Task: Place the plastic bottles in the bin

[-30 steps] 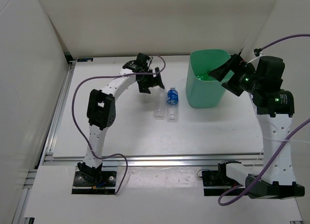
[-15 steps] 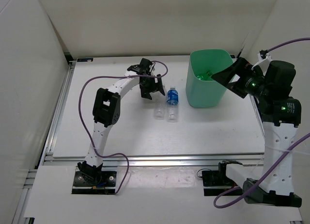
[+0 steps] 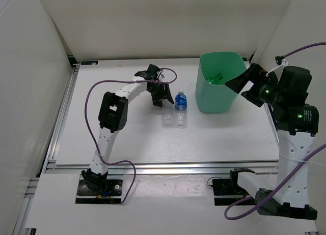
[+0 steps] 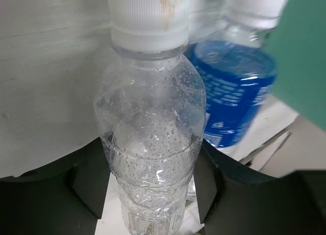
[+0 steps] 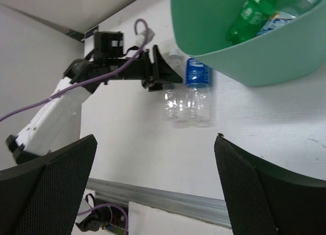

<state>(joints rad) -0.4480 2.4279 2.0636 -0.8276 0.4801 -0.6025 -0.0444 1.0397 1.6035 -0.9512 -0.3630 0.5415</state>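
From above we see bright, even, diffuse light. The white surface (image 3: 127,138) carries only faint, soft shadows and no glare. In the left wrist view, the clear bottle (image 4: 153,143) between the fingers of the left pincer (image 4: 153,194) is sharp, its droplets glinting and its cap washed out white. Beyond that pincer the blue-labelled bottle (image 4: 232,92) softens, and the bin (image 4: 300,52) is a green blur. The right pincer (image 5: 154,141) shows dark, close fingers; ahead of it, the bin casts a soft shadow.
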